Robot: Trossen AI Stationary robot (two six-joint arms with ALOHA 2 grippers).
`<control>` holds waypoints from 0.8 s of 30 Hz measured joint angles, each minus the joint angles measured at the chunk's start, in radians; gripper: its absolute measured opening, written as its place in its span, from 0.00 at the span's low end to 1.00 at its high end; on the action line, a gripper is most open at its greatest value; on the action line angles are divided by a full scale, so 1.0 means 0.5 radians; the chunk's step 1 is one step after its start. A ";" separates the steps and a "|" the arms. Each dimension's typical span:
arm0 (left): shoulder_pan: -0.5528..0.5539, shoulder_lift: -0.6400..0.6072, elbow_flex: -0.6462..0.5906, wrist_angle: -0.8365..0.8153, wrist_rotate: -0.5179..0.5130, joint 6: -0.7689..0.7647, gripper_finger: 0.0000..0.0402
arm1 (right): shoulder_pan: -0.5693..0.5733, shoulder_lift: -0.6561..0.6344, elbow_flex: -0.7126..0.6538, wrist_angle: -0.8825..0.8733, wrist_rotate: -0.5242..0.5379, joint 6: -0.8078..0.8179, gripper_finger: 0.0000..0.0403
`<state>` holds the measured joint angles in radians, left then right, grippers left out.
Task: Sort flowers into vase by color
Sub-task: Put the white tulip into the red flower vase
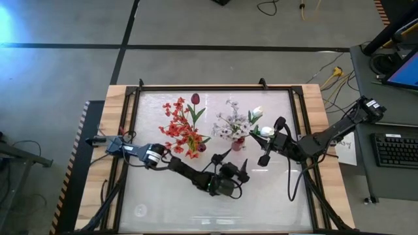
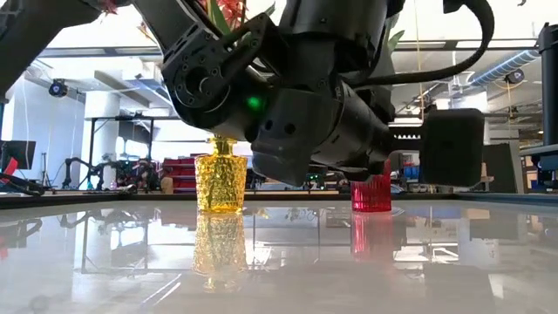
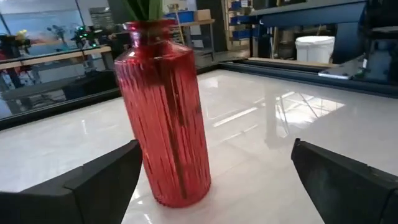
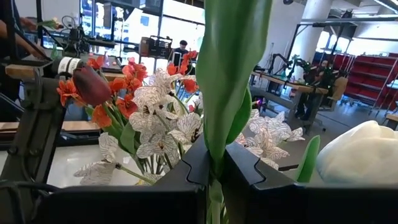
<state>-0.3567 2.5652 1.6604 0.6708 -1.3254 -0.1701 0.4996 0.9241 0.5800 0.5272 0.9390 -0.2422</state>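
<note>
A red ribbed vase (image 3: 165, 118) stands on the glass table and holds white flowers (image 1: 234, 121). A yellow vase (image 2: 220, 183) to its left holds red-orange sprays (image 1: 181, 127) and a dark red tulip (image 1: 194, 99). My left gripper (image 1: 232, 163) is low over the table just near of the red vase and points level at it. It is open, its fingers (image 3: 93, 186) wide apart and short of the vase. My right gripper (image 1: 268, 138) hangs right of the white flowers, shut on a green flower stem. A white tulip bud (image 4: 367, 155) shows beside it. My right gripper pinches a green stem (image 4: 214, 171) between its two fingers (image 4: 180, 168), which lie across it and come level from the table's right. A broad green leaf (image 4: 233, 62) rises above the pinch. The flower is lifted clear of the table.
A black rail and wooden frame (image 1: 124, 98) border the glass top. Bare glass (image 1: 196, 209) lies toward the near edge. A side desk with a keyboard (image 1: 397, 149) stands off the table's right. People and benches show in the room beyond.
</note>
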 joint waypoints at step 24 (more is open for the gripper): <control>0.230 0.000 0.003 0.002 -0.145 -0.167 0.94 | 0.000 0.000 0.000 0.001 0.006 -0.021 0.04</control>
<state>-0.2416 2.5652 1.6619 0.6719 -1.3978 -0.2537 0.4995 0.9241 0.5800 0.5278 0.9421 -0.2527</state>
